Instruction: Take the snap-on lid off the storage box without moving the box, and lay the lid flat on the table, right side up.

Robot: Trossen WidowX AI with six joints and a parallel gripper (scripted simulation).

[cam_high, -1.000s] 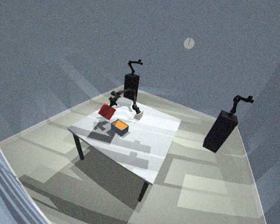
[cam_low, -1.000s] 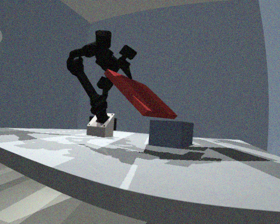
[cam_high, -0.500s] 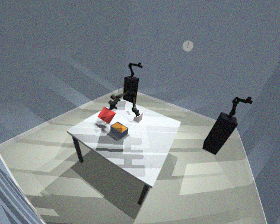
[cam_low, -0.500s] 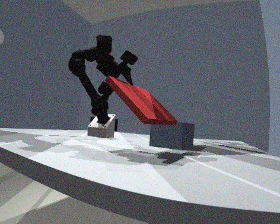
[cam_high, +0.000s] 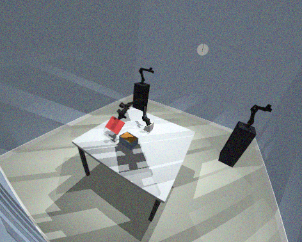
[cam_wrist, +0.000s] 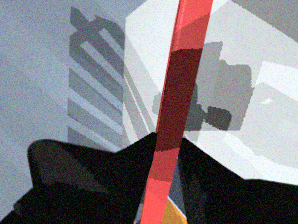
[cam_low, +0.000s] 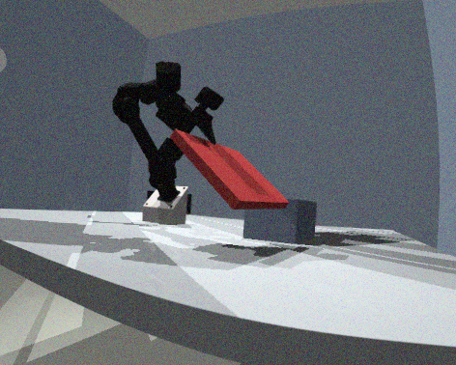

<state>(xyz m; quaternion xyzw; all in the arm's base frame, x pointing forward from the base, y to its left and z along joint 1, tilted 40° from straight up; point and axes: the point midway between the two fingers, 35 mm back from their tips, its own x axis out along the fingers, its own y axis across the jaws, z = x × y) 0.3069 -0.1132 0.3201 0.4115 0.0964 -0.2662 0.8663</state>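
Note:
The red lid is off the box and hangs in the air, steeply tilted, its low edge away from the arm. My gripper is shut on the lid's upper edge; one finger is hidden behind the lid in the exterior view. The blue-grey storage box stands upright and open on the table, with orange showing inside. In the top view the lid is left of the box, apart from it. In the exterior view it overlaps the box's top left corner.
The arm's pale base block stands on the table behind the box. Two black pedestals with small arms stand off the table, one behind it and one to the right. The table's left corner is near the lid.

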